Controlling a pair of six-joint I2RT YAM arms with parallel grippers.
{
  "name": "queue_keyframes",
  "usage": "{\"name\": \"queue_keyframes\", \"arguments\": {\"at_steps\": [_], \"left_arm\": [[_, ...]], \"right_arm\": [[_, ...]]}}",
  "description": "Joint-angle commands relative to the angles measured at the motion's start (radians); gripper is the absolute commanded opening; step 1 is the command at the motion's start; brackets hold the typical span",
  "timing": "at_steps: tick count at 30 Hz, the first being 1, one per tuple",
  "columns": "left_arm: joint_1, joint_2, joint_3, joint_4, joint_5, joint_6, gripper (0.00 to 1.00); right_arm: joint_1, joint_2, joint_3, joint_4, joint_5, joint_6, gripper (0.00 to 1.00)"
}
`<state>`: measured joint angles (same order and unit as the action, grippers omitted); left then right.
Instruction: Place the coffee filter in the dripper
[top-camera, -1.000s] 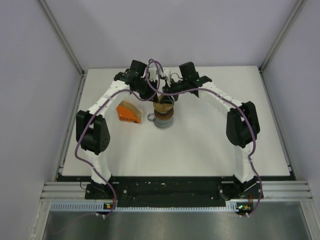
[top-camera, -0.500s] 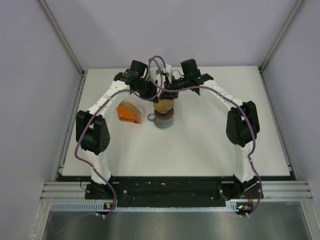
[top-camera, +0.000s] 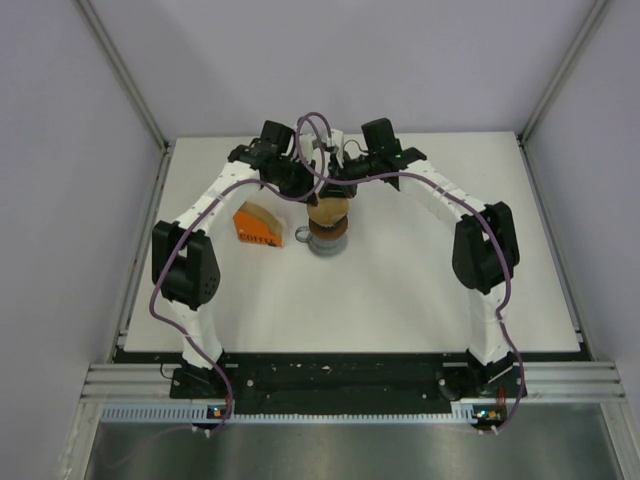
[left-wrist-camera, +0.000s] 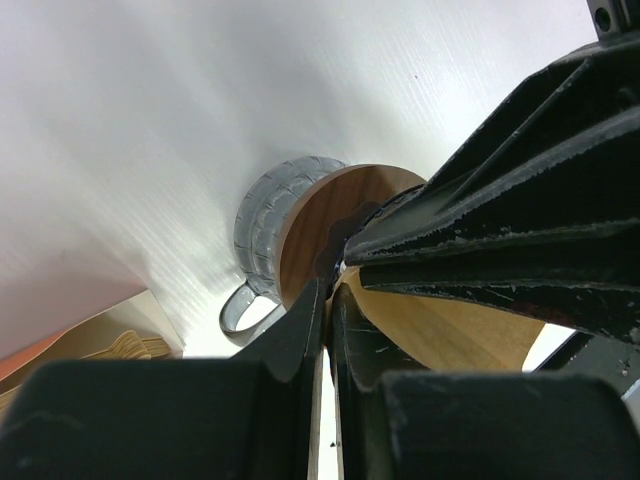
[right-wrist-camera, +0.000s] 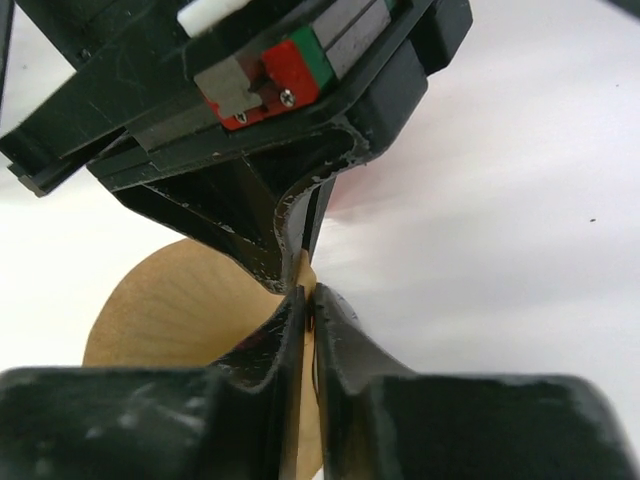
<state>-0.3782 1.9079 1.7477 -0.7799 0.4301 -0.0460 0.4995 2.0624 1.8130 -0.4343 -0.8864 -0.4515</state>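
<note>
Above the mug (left-wrist-camera: 258, 215), the right gripper (right-wrist-camera: 308, 296) just clamped the coffee filter (right-wrist-camera: 170, 300). The left gripper (left-wrist-camera: 328, 287) pinches it too; spreading can likely begin.

Top camera sits high above and behind the arm bases, looking down on the whole table (top-camera: 400, 300) from well back. Left wrist camera is in very close, peering out between its own jaws at the coffee filter (left-wrist-camera: 450, 335) and grey mug (left-wrist-camera: 262, 215). Right wrist camera (just as tight) faces that filter from the opposite side, and all three views share it.
</note>
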Motion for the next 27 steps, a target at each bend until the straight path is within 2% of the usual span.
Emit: {"name": "queue_keyframes", "arguments": {"at_steps": [1,3,6,9,14,19,22,23,26,27], "left_arm": [[-0.016,-0.038,-0.014,0.018,-0.002,0.037,0.08],[-0.016,-0.038,-0.014,0.018,-0.001,0.037,0.07],[-0.014,-0.040,-0.014,0.016,-0.001,0.038,0.07],[-0.016,-0.041,-0.014,0.018,0.002,0.037,0.07],[-0.016,-0.043,-0.014,0.016,0.002,0.037,0.07],[-0.016,-0.041,-0.014,0.016,0.001,0.037,0.07],[-0.014,-0.041,-0.014,0.016,-0.001,0.037,0.07],[-0.016,-0.043,-0.014,0.016,-0.004,0.037,0.07],[-0.016,-0.043,-0.013,0.016,-0.001,0.037,0.07],[-0.016,-0.043,-0.011,0.016,0.001,0.037,0.07]], "right_arm": [[0.004,-0.016,-0.004,0.028,0.007,-0.024,0.23],[0.002,-0.019,-0.009,0.028,0.009,-0.032,0.38],[0.001,-0.016,-0.014,0.026,0.000,-0.032,0.39],[0.001,-0.001,-0.015,0.028,0.009,-0.027,0.30],[0.001,0.015,-0.020,0.028,0.020,-0.024,0.21],[0.001,0.010,-0.026,0.023,0.017,-0.038,0.00],[0.001,0.004,-0.034,0.023,0.012,-0.052,0.00],[0.001,0.001,-0.037,0.023,0.014,-0.052,0.05],[-0.001,-0.005,-0.043,0.023,0.015,-0.052,0.34],[-0.003,-0.005,-0.044,0.022,0.007,-0.052,0.39]]}}
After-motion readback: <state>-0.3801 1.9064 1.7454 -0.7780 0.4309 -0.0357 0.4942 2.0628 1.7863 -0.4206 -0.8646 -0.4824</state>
